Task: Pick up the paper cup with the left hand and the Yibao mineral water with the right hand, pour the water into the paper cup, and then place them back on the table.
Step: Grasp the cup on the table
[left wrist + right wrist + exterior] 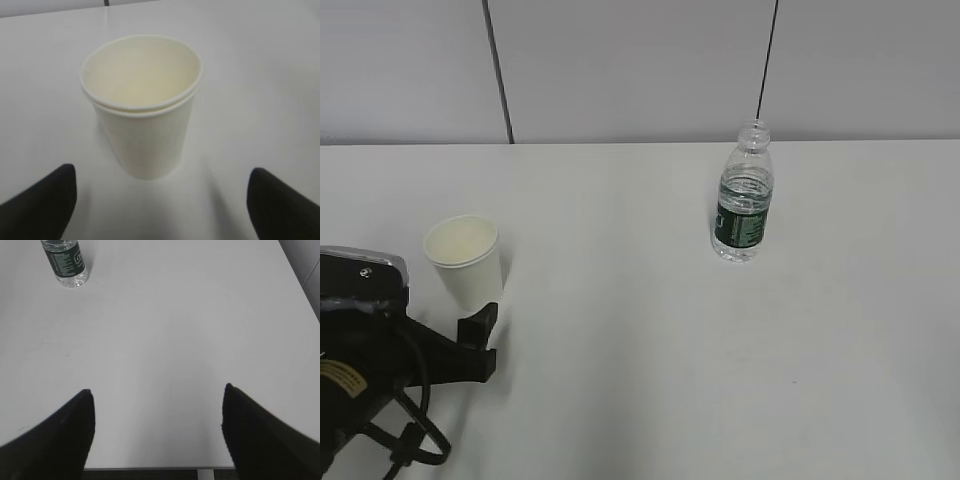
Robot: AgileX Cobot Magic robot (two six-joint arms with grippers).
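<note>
The paper cup point(465, 262) stands upright and empty on the left of the white table point(650, 330). In the left wrist view the cup point(142, 107) stands just ahead of my left gripper point(161, 172), whose black fingers are spread wide on either side, not touching it. In the exterior view one finger of the left gripper point(480, 322) shows just in front of the cup. The Yibao mineral water point(743, 205) stands upright and uncapped at the right rear. My right gripper point(157, 390) is open and empty, far from the bottle point(65, 260), and is out of the exterior view.
The grey panelled wall point(640, 70) runs behind the table. The table's near edge point(150, 468) lies just below the right gripper, and its right edge point(300, 285) shows at the upper right of the right wrist view.
</note>
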